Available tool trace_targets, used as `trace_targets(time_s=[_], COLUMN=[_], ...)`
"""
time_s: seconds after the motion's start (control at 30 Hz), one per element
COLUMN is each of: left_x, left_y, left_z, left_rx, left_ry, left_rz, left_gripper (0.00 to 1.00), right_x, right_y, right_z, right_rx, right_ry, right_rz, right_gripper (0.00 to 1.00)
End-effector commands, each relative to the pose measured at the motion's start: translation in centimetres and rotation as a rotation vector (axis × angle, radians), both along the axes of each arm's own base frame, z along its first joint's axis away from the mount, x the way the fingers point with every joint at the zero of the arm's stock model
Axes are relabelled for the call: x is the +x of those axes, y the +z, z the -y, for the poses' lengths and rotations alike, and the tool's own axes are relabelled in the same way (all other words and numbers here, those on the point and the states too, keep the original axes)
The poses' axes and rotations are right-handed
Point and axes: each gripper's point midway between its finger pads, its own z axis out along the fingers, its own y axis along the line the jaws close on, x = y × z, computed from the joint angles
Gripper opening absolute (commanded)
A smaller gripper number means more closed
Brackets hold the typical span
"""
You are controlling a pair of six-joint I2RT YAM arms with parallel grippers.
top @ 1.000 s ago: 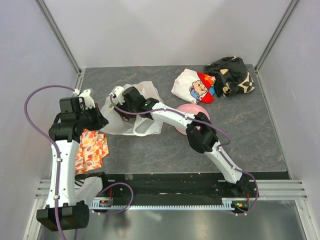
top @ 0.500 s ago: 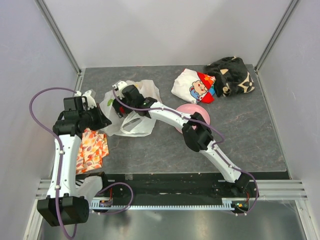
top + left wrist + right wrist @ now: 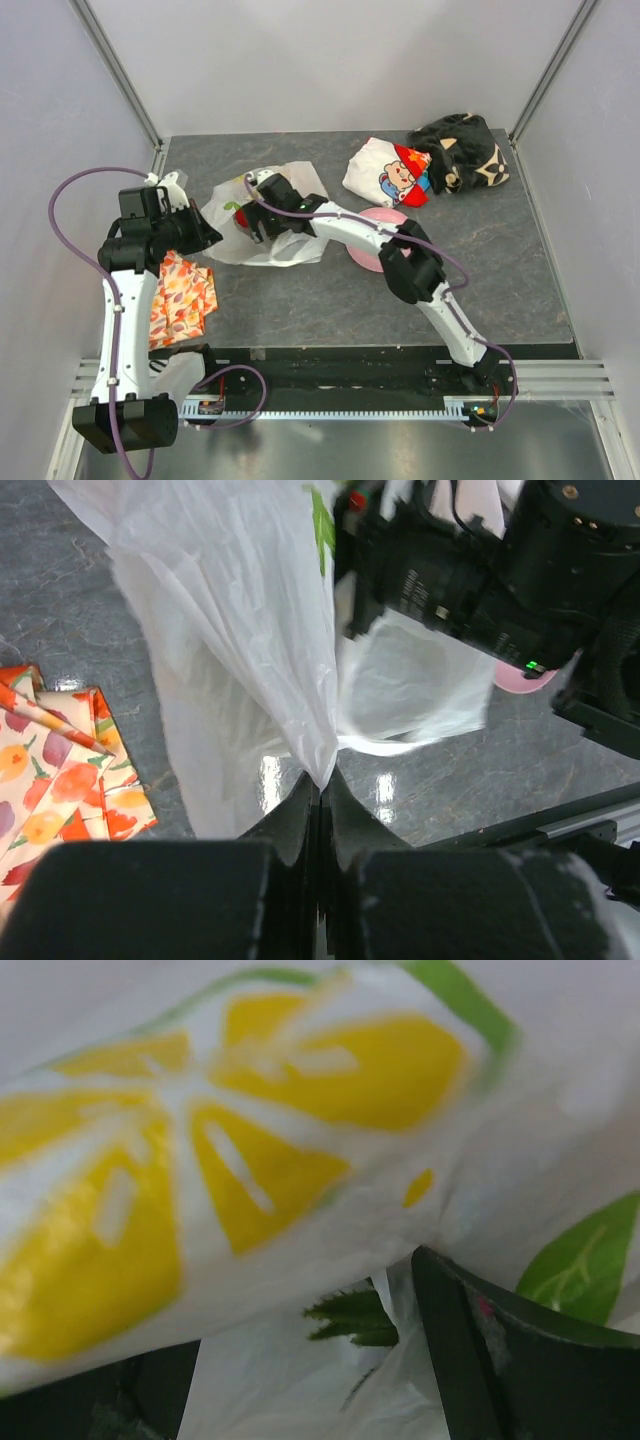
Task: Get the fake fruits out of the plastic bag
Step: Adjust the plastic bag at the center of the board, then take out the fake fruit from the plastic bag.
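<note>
Left gripper (image 3: 320,780) is clamped shut on the plastic bag (image 3: 295,178) edge. Right gripper (image 3: 300,1350) is inside the bag; it is open and holds nothing. Green pineapple crown (image 3: 352,1320) and red fruit (image 3: 242,222) are inside the bag.

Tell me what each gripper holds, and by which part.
Left gripper pinches a fold of the plastic bag wall. Right gripper is in the bag's mouth; it is open and grips nothing.
</note>
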Motion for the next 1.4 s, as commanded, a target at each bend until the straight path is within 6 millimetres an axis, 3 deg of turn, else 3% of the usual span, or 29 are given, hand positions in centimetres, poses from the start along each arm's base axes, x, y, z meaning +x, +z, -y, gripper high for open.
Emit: trace_targets(time_s=[0.0, 0.03, 0.07, 0.1, 0.13, 0.2, 0.27, 0.37, 0.5, 0.63, 0.67, 0.73, 0.83, 0.9, 1.1, 1.2, 1.23, 1.3, 1.33, 1.37], left_x=[-1.6, -2.0, -2.6, -3.3, -3.7, -5.2, -5.9, -6.0, -5.4, -3.8, -3.4, -2.6, -1.8, -1.6, -1.7, -2.0, -2.1, -2.5, -2.7, -2.9], left_y=[2.5, 2.4, 2.1, 2.3, 2.4, 2.1, 1.7, 0.3, 0.9, 1.1, 1.2, 1.2, 1.5, 1.7, 1.4, 1.6, 1.5, 1.3, 1.1, 1.0], left_z=[0.7, 0.8, 0.9, 1.2, 1.6, 2.6, 3.3, 4.5, 6.3, 6.2, 5.9, 5.7, 5.7, 5.7, 5.6, 5.7, 5.6, 5.4, 5.4, 5.5], left_rx=[-0.006, -0.012, -0.019, -0.026, -0.042, -0.080, -0.110, -0.190, -0.316, -0.313, -0.298, -0.288, -0.292, -0.294, -0.291, -0.288, -0.284, -0.264, -0.264, -0.262], left_ry=[-0.051, -0.054, -0.056, -0.065, -0.084, -0.123, -0.159, -0.197, -0.274, -0.283, -0.275, -0.269, -0.268, -0.270, -0.265, -0.275, -0.276, -0.267, -0.266, -0.269], left_rz=[0.022, 0.009, -0.014, -0.006, -0.003, -0.013, -0.019, -0.034, -0.027, -0.027, -0.022, -0.020, -0.014, -0.013, -0.020, -0.011, -0.008, -0.012, -0.019, -0.021], left_gripper=[0.02, 0.01, 0.02, 0.02, 0.02, 0.02, 0.02, 0.02, 0.02, 0.02, 0.01, 0.02, 0.02, 0.02, 0.02, 0.02, 0.01, 0.02, 0.02, 0.02], right_x=[0.0, -0.3, -0.7, -1.1, -1.9, -3.6, -4.9, -5.5, -6.2, -7.7, -8.4, -9.3, -10.5, -11.1, -11.1, -10.2, -9.7, -9.1, -8.3, -7.9], right_y=[4.9, 2.3, 2.1, 3.9, 2.4, 3.4, 4.1, 5.8, 9.1, 12.4, 13.3, 13.4, 13.1, 14.0, 18.4, 17.6, 16.1, 15.7, 13.9, 13.9], right_z=[9.7, 13.5, 15.3, 17.1, 19.9, 22.5, 22.9, 21.6, 17.0, 13.5, 12.4, 11.2, 9.4, 8.4, 6.4, 5.6, 5.1, 4.1, 3.6, 2.9], right_rx=[-0.033, -0.096, -0.118, -0.112, -0.170, -0.192, -0.180, -0.127, -0.079, -0.010, 0.006, 0.012, 0.021, 0.043, 0.116, 0.095, 0.080, 0.089, 0.072, 0.086], right_ry=[-0.144, -0.194, -0.215, -0.230, -0.252, -0.260, -0.225, -0.146, 0.054, 0.248, 0.322, 0.385, 0.455, 0.480, 0.528, 0.526, 0.519, 0.507, 0.490, 0.464], right_rz=[-0.103, -0.164, -0.178, -0.164, -0.183, -0.167, -0.165, -0.086, 0.034, 0.101, 0.132, 0.141, 0.144, 0.153, 0.278, 0.284, 0.261, 0.249, 0.221, 0.207], right_gripper=[0.86, 0.86, 0.85, 0.85, 0.85, 0.85, 0.85, 0.81, 0.77, 0.68, 0.61, 0.54, 0.53, 0.53, 0.55, 0.52, 0.49, 0.45, 0.42, 0.40])
